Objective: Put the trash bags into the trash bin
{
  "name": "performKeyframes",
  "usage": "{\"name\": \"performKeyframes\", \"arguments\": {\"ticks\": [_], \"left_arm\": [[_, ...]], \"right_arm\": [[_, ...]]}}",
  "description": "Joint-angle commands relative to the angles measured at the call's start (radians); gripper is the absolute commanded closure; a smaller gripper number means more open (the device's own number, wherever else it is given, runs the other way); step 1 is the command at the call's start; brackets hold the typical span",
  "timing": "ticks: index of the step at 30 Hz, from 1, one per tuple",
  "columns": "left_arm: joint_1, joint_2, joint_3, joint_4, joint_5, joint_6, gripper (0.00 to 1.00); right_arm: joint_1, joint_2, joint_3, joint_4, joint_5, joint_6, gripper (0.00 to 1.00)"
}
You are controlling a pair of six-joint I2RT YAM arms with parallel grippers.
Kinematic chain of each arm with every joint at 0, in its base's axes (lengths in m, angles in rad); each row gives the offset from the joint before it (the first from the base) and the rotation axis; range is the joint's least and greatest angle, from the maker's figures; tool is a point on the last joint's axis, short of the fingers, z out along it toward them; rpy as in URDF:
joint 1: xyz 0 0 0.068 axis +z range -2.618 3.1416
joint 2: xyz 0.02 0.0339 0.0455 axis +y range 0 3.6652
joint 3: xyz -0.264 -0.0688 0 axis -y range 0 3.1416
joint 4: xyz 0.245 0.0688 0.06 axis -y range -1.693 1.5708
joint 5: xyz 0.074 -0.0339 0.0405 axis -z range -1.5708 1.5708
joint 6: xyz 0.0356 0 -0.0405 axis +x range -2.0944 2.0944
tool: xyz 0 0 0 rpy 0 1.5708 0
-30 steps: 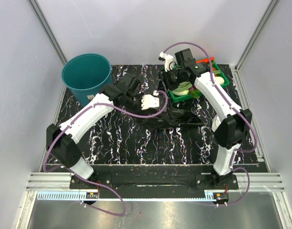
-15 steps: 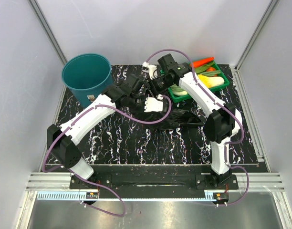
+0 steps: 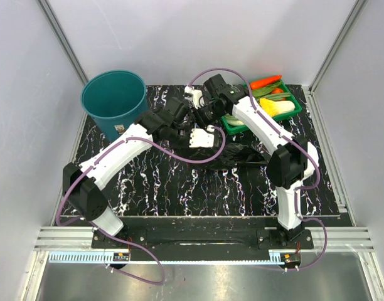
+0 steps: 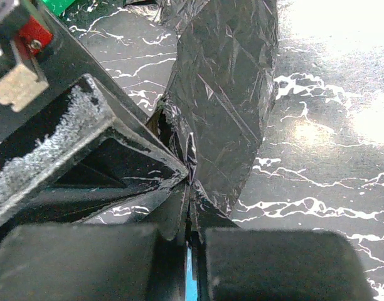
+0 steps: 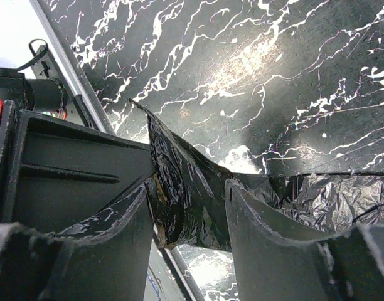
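Observation:
A black trash bag lies crumpled at mid-table, one end pulled up toward my grippers. My left gripper is shut on a pinched fold of that film, which stretches away from its jaws. My right gripper hovers right beside the left one. In the right wrist view its fingers stand apart, either side of the raised strip of black film. The teal trash bin stands at the far left corner, away from both grippers.
A shallow green tray with vegetables sits at the far right of the black marbled mat. The two arms cross close together over the middle, and white walls enclose the table.
My right arm has swung left from above the green tray to the left gripper, bringing its fingers around the raised film. The left gripper has barely moved and stays shut on the bag.

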Motion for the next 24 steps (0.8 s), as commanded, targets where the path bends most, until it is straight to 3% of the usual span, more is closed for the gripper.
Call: {"name": "performKeyframes", "arguments": {"ticks": [1, 6, 15, 24], "left_arm": [[-0.009, 0.002, 0.011, 0.025, -0.006, 0.021, 1.00], [-0.010, 0.001, 0.016, 0.028, -0.003, 0.019, 1.00], [-0.013, -0.008, 0.019, 0.033, 0.005, 0.008, 1.00], [0.000, -0.028, 0.057, -0.030, 0.051, -0.036, 1.00]], "right_arm": [[0.017, 0.009, 0.010, -0.001, 0.001, -0.012, 0.48], [0.024, 0.014, 0.002, 0.008, 0.018, -0.012, 0.54], [0.024, 0.003, -0.019, 0.037, 0.084, -0.009, 0.98], [0.017, -0.089, -0.065, 0.147, 0.486, -0.005, 1.00]]}}
